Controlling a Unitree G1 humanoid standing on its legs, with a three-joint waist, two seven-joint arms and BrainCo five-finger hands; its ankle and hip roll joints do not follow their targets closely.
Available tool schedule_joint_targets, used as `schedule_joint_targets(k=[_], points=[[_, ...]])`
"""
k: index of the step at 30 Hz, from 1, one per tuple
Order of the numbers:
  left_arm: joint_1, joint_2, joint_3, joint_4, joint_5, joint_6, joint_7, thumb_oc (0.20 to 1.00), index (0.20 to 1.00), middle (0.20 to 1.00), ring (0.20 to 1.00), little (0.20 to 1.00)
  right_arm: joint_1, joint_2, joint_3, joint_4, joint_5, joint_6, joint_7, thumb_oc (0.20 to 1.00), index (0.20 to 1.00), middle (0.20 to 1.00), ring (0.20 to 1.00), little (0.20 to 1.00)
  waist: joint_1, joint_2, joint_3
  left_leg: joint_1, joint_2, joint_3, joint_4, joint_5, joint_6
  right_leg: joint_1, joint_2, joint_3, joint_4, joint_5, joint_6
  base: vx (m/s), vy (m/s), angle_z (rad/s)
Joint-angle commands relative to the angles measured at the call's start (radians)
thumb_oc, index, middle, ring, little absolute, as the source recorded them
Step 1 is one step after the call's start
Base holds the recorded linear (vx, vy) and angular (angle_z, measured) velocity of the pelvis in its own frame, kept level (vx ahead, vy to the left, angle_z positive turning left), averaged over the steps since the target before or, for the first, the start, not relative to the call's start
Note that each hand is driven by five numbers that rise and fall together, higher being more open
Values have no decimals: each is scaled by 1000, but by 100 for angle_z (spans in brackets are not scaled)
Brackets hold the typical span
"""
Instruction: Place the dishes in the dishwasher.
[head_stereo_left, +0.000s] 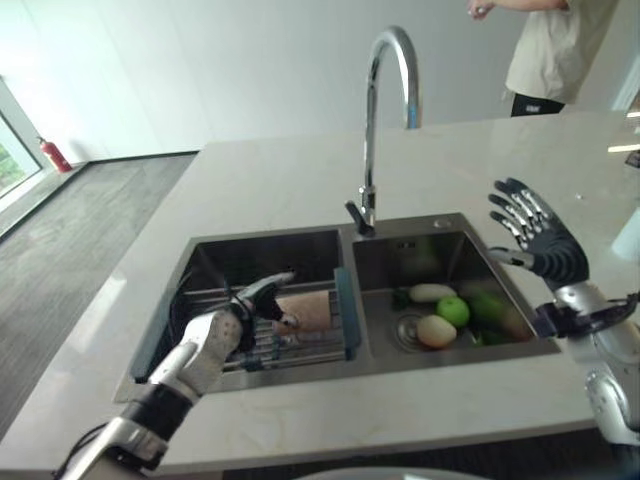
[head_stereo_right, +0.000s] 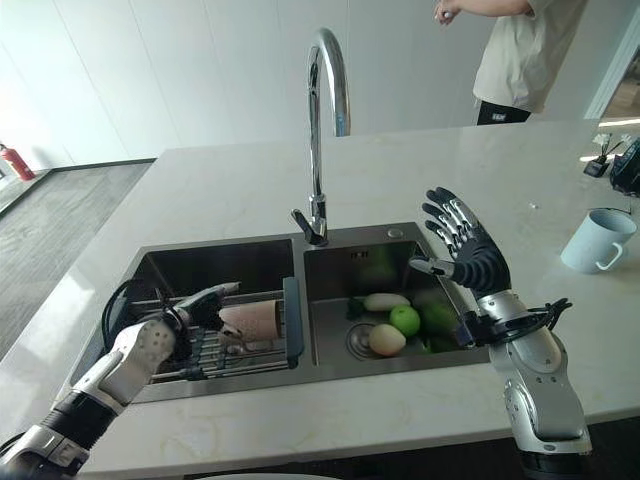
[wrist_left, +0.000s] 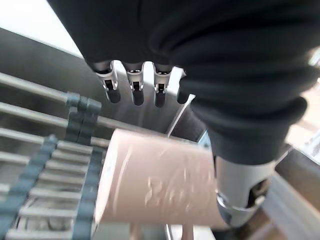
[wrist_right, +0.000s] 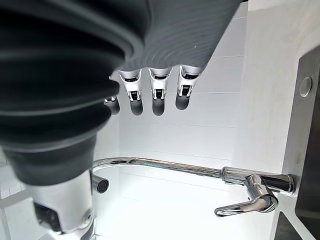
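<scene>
A pink cup (head_stereo_right: 252, 320) is seen lying on its side on the drying rack (head_stereo_right: 215, 352) in the left sink basin (head_stereo_right: 225, 262). The left robot hand (head_stereo_left: 232, 325) is placed over the cup with its fingers (wrist_left: 135, 90) straight; contact cannot be confirmed. An embossed mark on the cup is perhaps lettering, but unreadable. The right robot hand (head_stereo_right: 462, 243) is held spread above the desk (head_stereo_right: 230, 190), beside the right basin (head_stereo_right: 435, 345).

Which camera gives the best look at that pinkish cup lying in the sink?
The left wrist view: the pale pink cup lies on its side on the metal rack, right beside the left hand. Both eye views show it small and partly hidden.
</scene>
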Motion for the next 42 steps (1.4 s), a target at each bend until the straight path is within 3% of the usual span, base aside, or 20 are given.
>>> schedule_joint_targets(k=[1, 15, 42], points=[[-130, 30, 10, 18, 51, -33, 49, 1000, 1000, 1000, 1000, 1000, -114, -49, -43, 0, 12, -43, 4, 1000, 1000, 1000, 1000, 1000, -8, 1, 34, 17, 15, -6, 9, -94, 20, 82, 14, -19, 1, -140, 43, 0, 6, -4], [-139, 18, -32, 85, 188, -55, 92, 1000, 1000, 1000, 1000, 1000, -116, -39, -41, -6, -5, -42, 7, 1000, 1000, 1000, 1000, 1000, -19, 0, 30, 19, 14, 5, 9, -96, 22, 77, 15, -9, 1, -137, 45, 0, 0, 0], [-123, -14, -63, 145, 203, -48, 99, 1000, 1000, 1000, 1000, 1000, -112, -31, -44, -23, -8, -30, 9, 1000, 1000, 1000, 1000, 1000, -33, 2, 28, 19, 15, 17, 9, -96, 23, 68, 20, 4, 1, -135, 44, 0, 0, 0]])
